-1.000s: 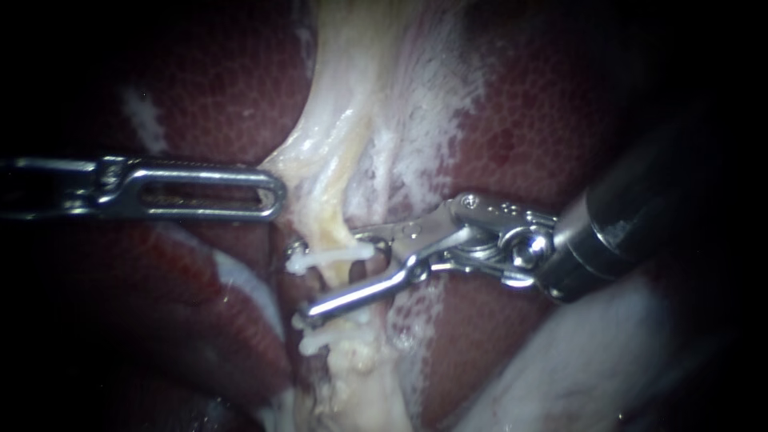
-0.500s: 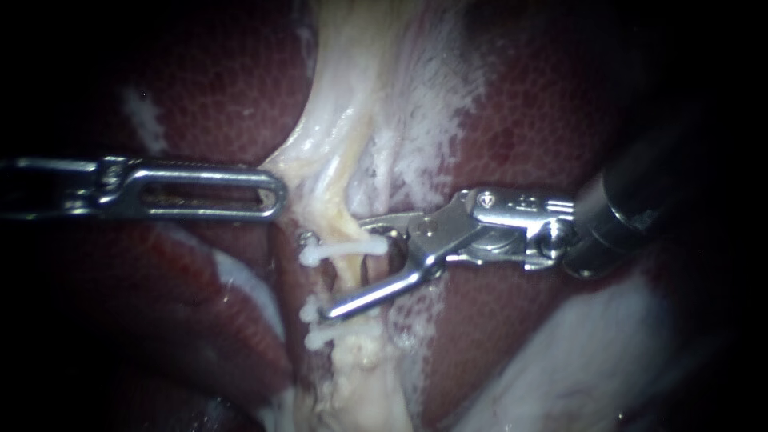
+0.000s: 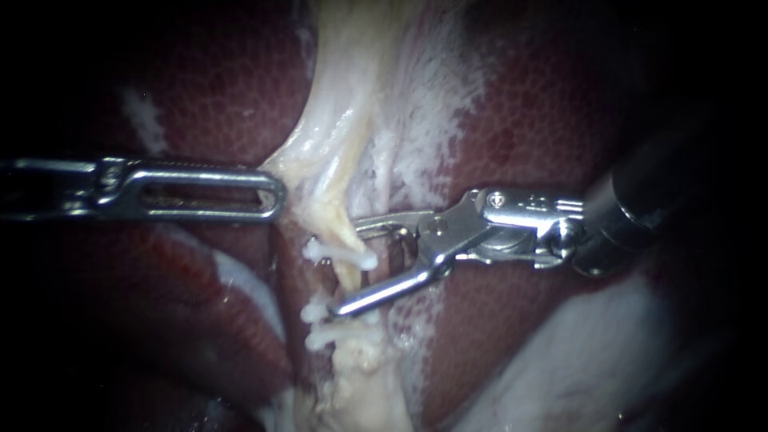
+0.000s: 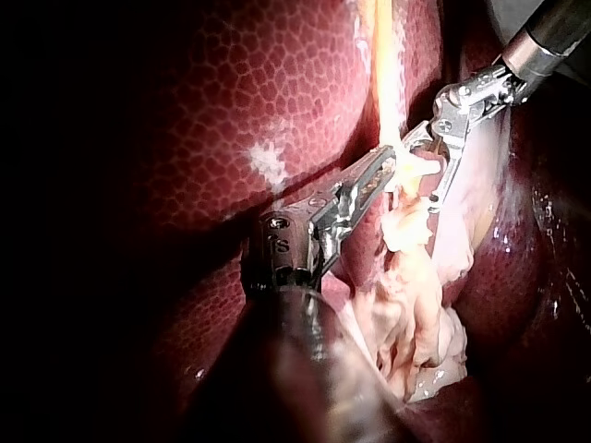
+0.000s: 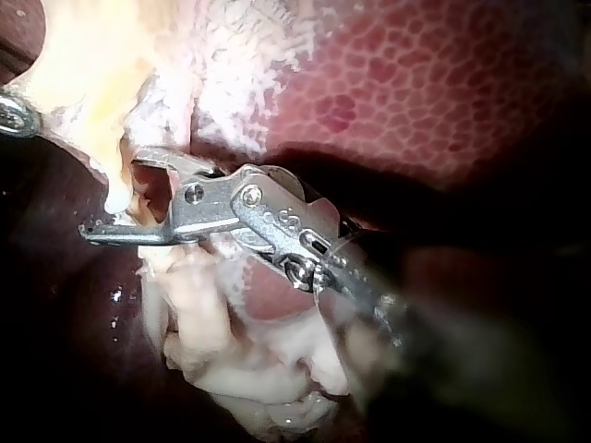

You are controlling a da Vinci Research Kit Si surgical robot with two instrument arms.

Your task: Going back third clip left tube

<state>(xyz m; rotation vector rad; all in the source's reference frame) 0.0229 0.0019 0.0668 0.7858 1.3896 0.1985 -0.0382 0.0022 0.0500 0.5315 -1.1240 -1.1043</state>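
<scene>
Right instrument (image 3: pixel 346 267): jaws agape, tube (image 3: pixel 344 236) between tips, upper clip (image 3: pixel 340 254) just beside. Left instrument (image 3: pixel 276 194): jaws clenched on tissue (image 3: pixel 300 164).

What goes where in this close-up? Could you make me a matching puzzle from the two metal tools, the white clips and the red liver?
Things:
1. silver left instrument with a slotted tip
2. silver hinged right instrument
3. small white plastic clips
4. dark red mottled liver

Places or states:
A. clamped across the pale yellowish tube
B. wide open, close beside that tube
C. tip at the edge of the pale tissue
D. lies behind everything else

Pairs: 1-C, 2-B, 3-A, 4-D
</scene>
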